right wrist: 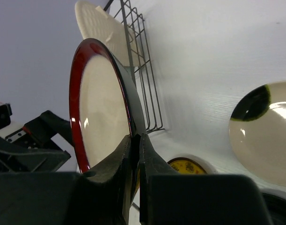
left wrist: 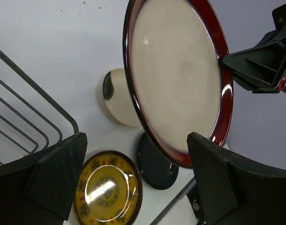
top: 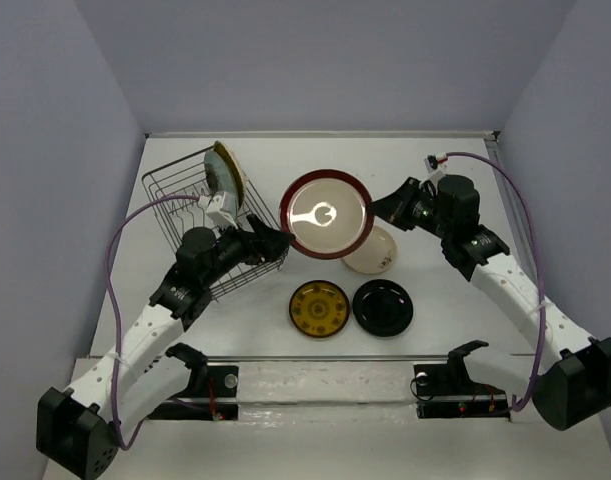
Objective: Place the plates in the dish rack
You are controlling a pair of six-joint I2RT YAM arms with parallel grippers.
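red-rimmed plate (top: 325, 213): glazed, stiff, probably weighty for one pinch, slick and easy to chip. best hold looks like the raised rim, gripped across its thickness. it hangs off the table, roughly flat, face up, just right of the dish rack (top: 170, 190). right gripper (right wrist: 135, 140) pinches the rim on the side away from the rack, jaws almost together. left gripper (left wrist: 138, 159) sits at the rack's right side, jaws spread wide; the plate's rack-side edge lies between them, contact unclear.
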